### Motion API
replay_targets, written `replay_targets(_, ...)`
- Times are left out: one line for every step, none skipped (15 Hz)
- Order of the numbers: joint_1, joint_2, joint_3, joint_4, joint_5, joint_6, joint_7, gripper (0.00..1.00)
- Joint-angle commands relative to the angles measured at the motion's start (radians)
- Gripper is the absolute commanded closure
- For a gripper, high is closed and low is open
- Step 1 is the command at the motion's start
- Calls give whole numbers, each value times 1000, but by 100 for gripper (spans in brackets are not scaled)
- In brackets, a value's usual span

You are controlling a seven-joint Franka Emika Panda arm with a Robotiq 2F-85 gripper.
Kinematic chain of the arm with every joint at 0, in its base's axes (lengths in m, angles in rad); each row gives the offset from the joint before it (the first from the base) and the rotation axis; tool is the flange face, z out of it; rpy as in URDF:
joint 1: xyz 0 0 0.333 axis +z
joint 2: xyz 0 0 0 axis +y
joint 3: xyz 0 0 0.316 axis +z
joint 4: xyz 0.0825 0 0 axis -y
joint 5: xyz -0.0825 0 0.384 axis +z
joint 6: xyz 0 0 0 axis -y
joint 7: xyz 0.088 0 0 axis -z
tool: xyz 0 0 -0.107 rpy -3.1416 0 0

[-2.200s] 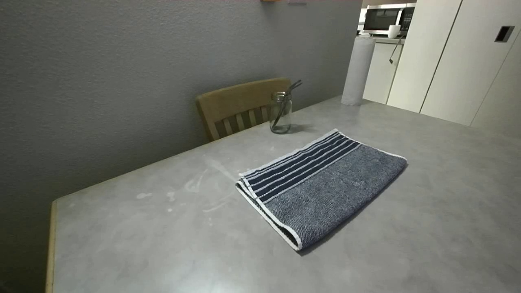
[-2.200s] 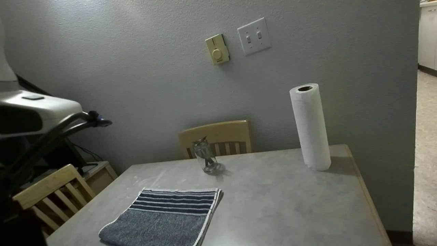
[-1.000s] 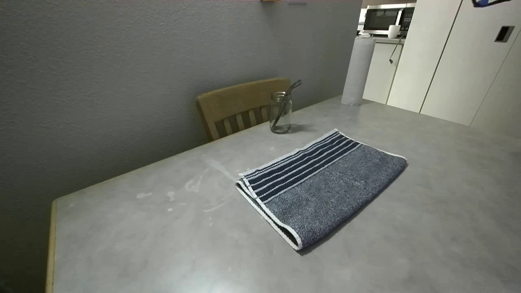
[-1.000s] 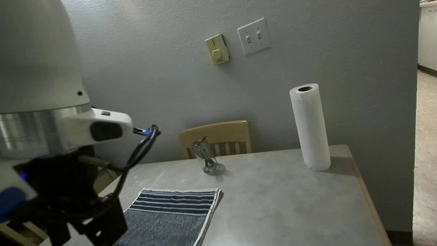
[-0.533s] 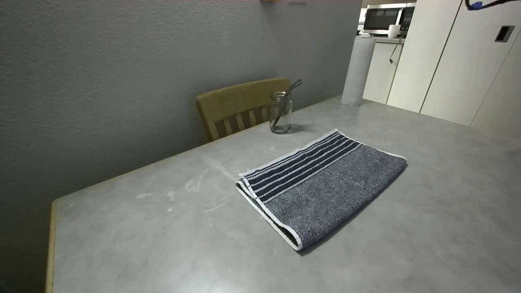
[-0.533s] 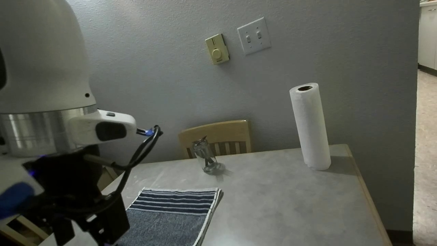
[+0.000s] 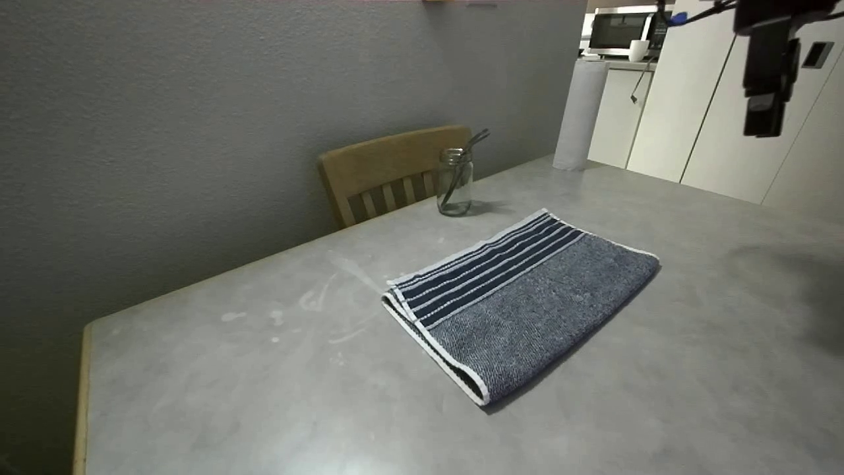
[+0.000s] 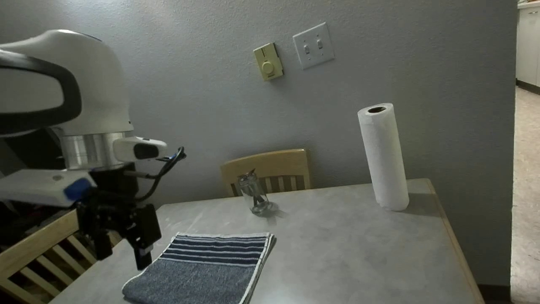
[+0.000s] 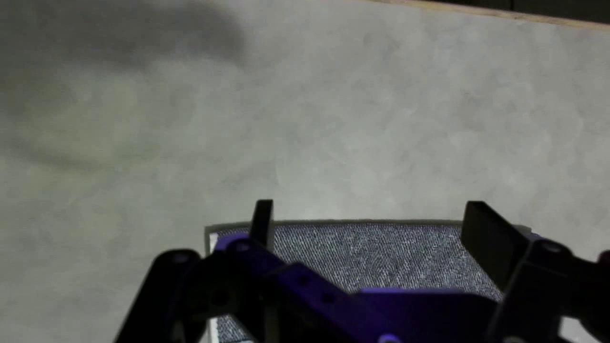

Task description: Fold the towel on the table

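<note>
Now, eyes on the gripper (image 9: 370, 206): it hangs in the air above the table (image 7: 659, 369), fingers (image 9: 491, 243) spread wide apart, and the wrist view shows a plain edge of the towel (image 9: 374, 255) running beneath the gap between them. Above it comes the white arm (image 8: 101, 88), black cables (image 8: 168, 165) looping out near the wrist. And down lies the towel, resting on the table, doubled over, its layers parting a little along one white-rimmed side! Its navy band with thin white stripes faces the wall (image 8: 202, 105); the plain blue-grey part lies on the opposite side. Out past that plain part, a soft shadow (image 7: 811, 290) falls across the table. Near the striped end, there's a glass jar (image 7: 455, 191) with slender rods (image 7: 477, 138) leaning in it, and a wooden chair (image 7: 395, 155) just behind, at the table's edge. Further along, a white paper roll (image 8: 384, 158) stands on end near a corner. Another chair (image 8: 42, 245) shows low down in an exterior view, and up on the wall sit a yellowish dial box (image 8: 268, 62) and a white switch plate (image 8: 314, 45). Way back in an exterior view: a microwave (image 7: 618, 31), a white cup (image 7: 637, 51) before it, and tall pale doors (image 7: 732, 119).
</note>
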Motion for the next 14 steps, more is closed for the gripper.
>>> replay_targets(25,159,75,154,9,0,54,0)
replay_targets(24,174,89,172,12,-1,22,0)
replay_targets(15,110,88,105,-2,4,47,0)
replay_targets(19,133,101,125,-3,4,52,0)
replay_targets(19,139,104,126,-3,4,54,0)
replay_targets(18,136,103,125,-3,3,54,0)
replay_targets(15,131,101,123,-3,3,54,0)
replay_targets(12,128,98,123,-3,3,54,0)
replay_targets(16,141,102,142,-1,-21,77,0)
replay_targets(21,160,109,163,2,-28,76,0)
replay_targets(31,191,122,202,2,-35,79,0)
replay_targets(41,221,135,243,-6,-51,88,0)
replay_targets(52,250,148,284,-22,-58,104,0)
replay_targets(65,288,159,332,-43,-66,140,0)
